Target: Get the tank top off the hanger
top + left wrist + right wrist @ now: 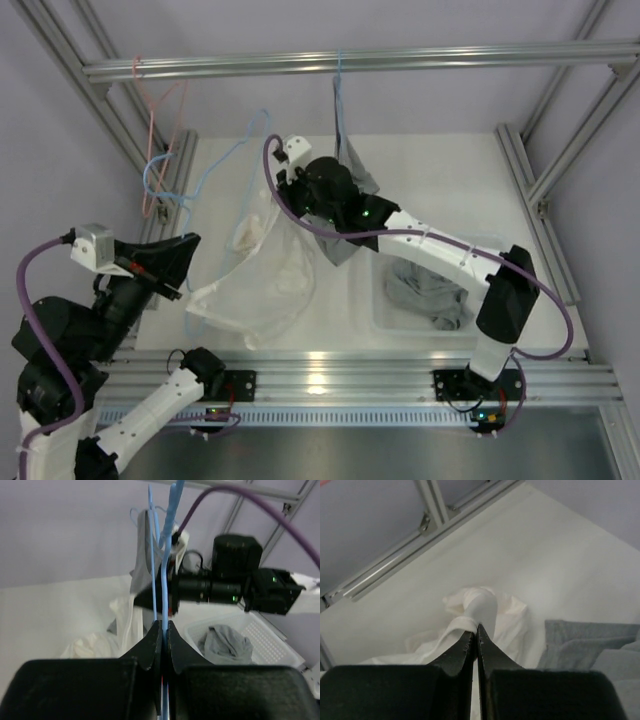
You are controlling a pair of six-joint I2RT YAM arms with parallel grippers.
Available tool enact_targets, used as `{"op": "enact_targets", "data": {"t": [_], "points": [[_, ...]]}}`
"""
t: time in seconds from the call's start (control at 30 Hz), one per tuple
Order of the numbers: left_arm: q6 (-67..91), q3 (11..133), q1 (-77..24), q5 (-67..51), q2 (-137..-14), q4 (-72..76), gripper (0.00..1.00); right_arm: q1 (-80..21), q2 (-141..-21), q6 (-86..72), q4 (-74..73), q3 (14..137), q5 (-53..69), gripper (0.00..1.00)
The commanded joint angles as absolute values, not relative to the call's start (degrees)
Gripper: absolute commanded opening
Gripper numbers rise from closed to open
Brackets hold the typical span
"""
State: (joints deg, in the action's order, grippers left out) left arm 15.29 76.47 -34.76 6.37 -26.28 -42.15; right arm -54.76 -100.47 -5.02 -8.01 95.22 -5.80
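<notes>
The white tank top (265,280) hangs from my right gripper above the table, still draped around a light-blue wire hanger (164,590). My left gripper (185,262) sits at the garment's left edge. In the left wrist view this gripper (163,625) is shut on the hanger's wire, which rises straight up from between the jaws. My right gripper (283,195) reaches over the top of the garment. In the right wrist view it (475,629) is shut on a rolled fold of the tank top (482,607), lifted well off the table.
A grey garment (350,165) hangs on another blue hanger from the overhead rail (400,60). A clear bin (480,250) at the right holds grey clothes (425,290). A pink hanger hangs from the left end of the overhead rail.
</notes>
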Motion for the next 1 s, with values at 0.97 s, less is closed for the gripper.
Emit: {"op": "enact_targets", "data": {"t": [0.97], "points": [[-10.9,48.5,-34.7,27.2,-40.2,35.6,0.00,-73.2,-94.3,-15.6,10.7,66.4,-3.8,0.00]]}}
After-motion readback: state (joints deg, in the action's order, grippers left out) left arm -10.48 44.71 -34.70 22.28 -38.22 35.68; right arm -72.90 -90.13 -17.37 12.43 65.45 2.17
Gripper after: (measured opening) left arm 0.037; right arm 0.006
